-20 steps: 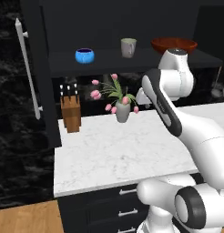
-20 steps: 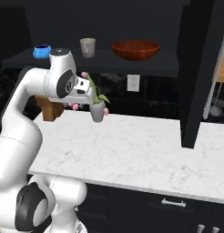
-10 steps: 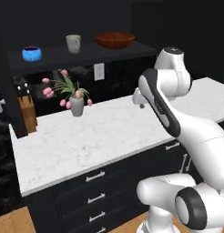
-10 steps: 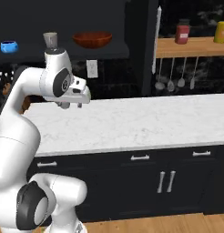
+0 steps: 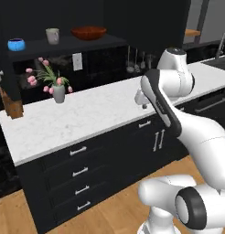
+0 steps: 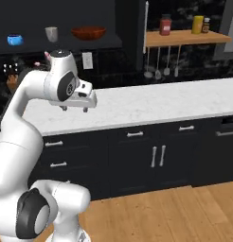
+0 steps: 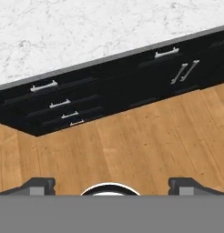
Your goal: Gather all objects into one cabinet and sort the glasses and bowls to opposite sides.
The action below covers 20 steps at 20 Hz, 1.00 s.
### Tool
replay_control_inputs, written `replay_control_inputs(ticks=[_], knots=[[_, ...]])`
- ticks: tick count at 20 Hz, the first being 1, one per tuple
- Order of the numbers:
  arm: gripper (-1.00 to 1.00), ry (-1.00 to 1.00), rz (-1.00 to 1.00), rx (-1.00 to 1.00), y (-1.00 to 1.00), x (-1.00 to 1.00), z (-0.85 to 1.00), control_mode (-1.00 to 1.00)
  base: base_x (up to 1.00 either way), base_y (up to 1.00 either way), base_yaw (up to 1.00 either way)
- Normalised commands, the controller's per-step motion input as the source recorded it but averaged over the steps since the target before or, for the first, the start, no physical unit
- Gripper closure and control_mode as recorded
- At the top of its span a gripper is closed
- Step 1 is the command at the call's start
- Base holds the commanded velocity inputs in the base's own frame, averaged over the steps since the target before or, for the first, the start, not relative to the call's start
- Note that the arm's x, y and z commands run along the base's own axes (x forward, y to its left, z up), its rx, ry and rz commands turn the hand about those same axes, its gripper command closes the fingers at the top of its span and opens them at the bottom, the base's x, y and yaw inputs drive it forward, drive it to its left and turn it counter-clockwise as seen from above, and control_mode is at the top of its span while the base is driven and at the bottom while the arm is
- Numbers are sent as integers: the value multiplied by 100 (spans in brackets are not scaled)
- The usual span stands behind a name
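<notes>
Glossy white rounded arm with dark-grey joints.

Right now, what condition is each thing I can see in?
Claw: open, empty, over the floor in front of the counter.
Blue bowl: upright on the shelf.
Mug: upright on the shelf.
Red-brown bowl: upright on the shelf.
Drawers: shut.

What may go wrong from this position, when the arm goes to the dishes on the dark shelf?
1. The vase of tulips stands on the counter right under the shelf. An arm reaching up to the blue bowl or the mug may knock it over.
2. The red-brown bowl is wide and shallow, so the open gripper may slip on its rim.
3. The gripper hangs above counter height, over the floor in front of the counter, and could strike it if it dips.
</notes>
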Motion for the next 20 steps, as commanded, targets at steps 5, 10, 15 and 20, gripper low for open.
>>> replay_control_inputs(ticks=[5,10,15,20], knots=[[-100,0,0,0,0,0,0,100,-54,-74,-42],[-100,0,0,0,0,0,0,100,-74,-67,-51],[-100,0,0,0,0,0,0,100,-8,-80,-54],[-100,0,0,0,0,0,0,100,2,-90,-55]])
